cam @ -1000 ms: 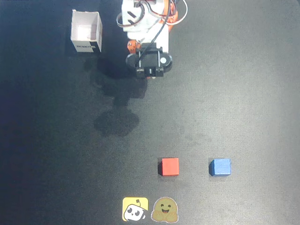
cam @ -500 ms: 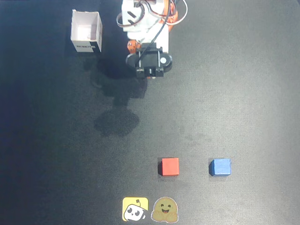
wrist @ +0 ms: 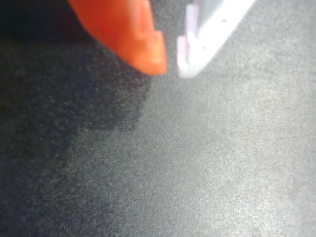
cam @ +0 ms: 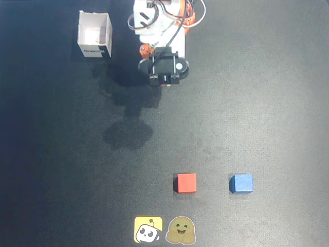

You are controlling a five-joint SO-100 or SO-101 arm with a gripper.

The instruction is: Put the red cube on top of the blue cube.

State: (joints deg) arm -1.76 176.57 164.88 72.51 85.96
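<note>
The red cube (cam: 186, 182) sits on the dark table in the lower middle of the overhead view. The blue cube (cam: 241, 183) sits to its right, a gap wider than a cube between them. The arm (cam: 164, 64) is folded back at the top of the overhead view, far from both cubes. In the wrist view my gripper (wrist: 172, 66) points down at bare table. Its orange finger (wrist: 138, 39) and white finger (wrist: 207, 34) are nearly touching, with nothing between them. Neither cube shows in the wrist view.
An open white box (cam: 95, 35) stands at the top left, beside the arm's base. Two stickers, one yellow (cam: 148, 229) and one brown (cam: 180, 230), lie at the bottom edge below the red cube. The arm's shadow (cam: 128, 133) falls on the table's middle.
</note>
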